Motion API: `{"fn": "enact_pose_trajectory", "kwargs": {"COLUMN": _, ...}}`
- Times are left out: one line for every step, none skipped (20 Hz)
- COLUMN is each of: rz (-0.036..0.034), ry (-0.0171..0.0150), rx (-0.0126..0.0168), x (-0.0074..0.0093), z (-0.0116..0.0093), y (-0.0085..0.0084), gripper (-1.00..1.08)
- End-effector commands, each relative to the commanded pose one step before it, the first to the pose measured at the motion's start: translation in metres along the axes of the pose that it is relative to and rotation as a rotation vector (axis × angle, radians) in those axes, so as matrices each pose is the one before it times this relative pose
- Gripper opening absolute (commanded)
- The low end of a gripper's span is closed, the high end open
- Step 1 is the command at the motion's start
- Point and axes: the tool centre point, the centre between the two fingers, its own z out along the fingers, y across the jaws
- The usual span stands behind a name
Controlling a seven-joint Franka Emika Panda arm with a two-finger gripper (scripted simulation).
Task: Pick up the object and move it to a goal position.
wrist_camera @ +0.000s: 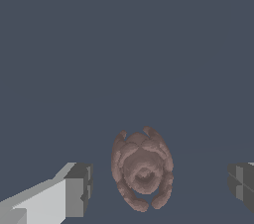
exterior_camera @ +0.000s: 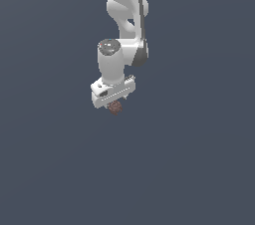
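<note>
The object [wrist_camera: 141, 171] is a small reddish-brown lump with a bumpy, lobed surface. In the wrist view it lies between my two fingers, with a clear gap on each side. One grey finger pad [wrist_camera: 79, 188] and the other [wrist_camera: 242, 183] stand wide apart and do not touch it. My gripper [wrist_camera: 159, 186] is open around it. In the exterior view the white gripper [exterior_camera: 115, 103] points down, with the object [exterior_camera: 116, 109] showing just below the hand. The fingertips are mostly hidden there.
The surface is a plain dark blue-grey plane [exterior_camera: 199, 169] with no other objects, edges or goal marker in view. The white arm [exterior_camera: 124, 15] rises above the gripper to the top of the exterior view.
</note>
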Motion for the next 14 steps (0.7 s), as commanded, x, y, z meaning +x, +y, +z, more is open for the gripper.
{"fn": "enact_pose_trajectory", "kwargs": {"rz": -0.05147, "ry": -0.00190, "rx": 0.00135, "x": -0.00749, "z": 0.00578, "y": -0.00084, "gripper": 1.00}}
{"fn": "enact_pose_trajectory", "kwargs": {"rz": -0.01693, "ry": -0.00069, "rx": 0.00061, "x": -0.00253, "z": 0.00195, "y": -0.00045, "gripper": 1.00}}
{"fn": "enact_pose_trajectory", "kwargs": {"rz": -0.01568, "ry": -0.00061, "rx": 0.00059, "x": -0.00234, "z": 0.00179, "y": -0.00047, "gripper": 1.00}}
{"fn": "enact_pose_trajectory", "kwargs": {"rz": -0.01445, "ry": -0.00053, "rx": 0.00057, "x": -0.00213, "z": 0.00164, "y": -0.00049, "gripper": 1.00}}
{"fn": "enact_pose_trajectory", "kwargs": {"rz": -0.01319, "ry": -0.00046, "rx": 0.00054, "x": -0.00194, "z": 0.00149, "y": -0.00049, "gripper": 1.00}}
{"fn": "enact_pose_trajectory", "kwargs": {"rz": -0.01194, "ry": -0.00040, "rx": 0.00050, "x": -0.00175, "z": 0.00134, "y": -0.00048, "gripper": 1.00}}
{"fn": "enact_pose_trajectory", "kwargs": {"rz": -0.01068, "ry": -0.00034, "rx": 0.00046, "x": -0.00156, "z": 0.00119, "y": -0.00046, "gripper": 1.00}}
{"fn": "enact_pose_trajectory", "kwargs": {"rz": -0.00945, "ry": -0.00029, "rx": 0.00042, "x": -0.00136, "z": 0.00105, "y": -0.00043, "gripper": 1.00}}
{"fn": "enact_pose_trajectory", "kwargs": {"rz": -0.00819, "ry": -0.00024, "rx": 0.00037, "x": -0.00118, "z": 0.00091, "y": -0.00039, "gripper": 1.00}}
{"fn": "enact_pose_trajectory", "kwargs": {"rz": -0.00693, "ry": -0.00020, "rx": 0.00031, "x": -0.00099, "z": 0.00076, "y": -0.00034, "gripper": 1.00}}
{"fn": "enact_pose_trajectory", "kwargs": {"rz": -0.00564, "ry": -0.00016, "rx": 0.00026, "x": -0.00082, "z": 0.00062, "y": -0.00028, "gripper": 1.00}}
{"fn": "enact_pose_trajectory", "kwargs": {"rz": -0.00442, "ry": -0.00012, "rx": 0.00021, "x": -0.00063, "z": 0.00048, "y": -0.00023, "gripper": 1.00}}
{"fn": "enact_pose_trajectory", "kwargs": {"rz": -0.00316, "ry": -0.00008, "rx": 0.00015, "x": -0.00044, "z": 0.00034, "y": -0.00017, "gripper": 1.00}}
{"fn": "enact_pose_trajectory", "kwargs": {"rz": -0.00182, "ry": -0.00005, "rx": 0.00009, "x": -0.00029, "z": 0.00020, "y": -0.00008, "gripper": 1.00}}
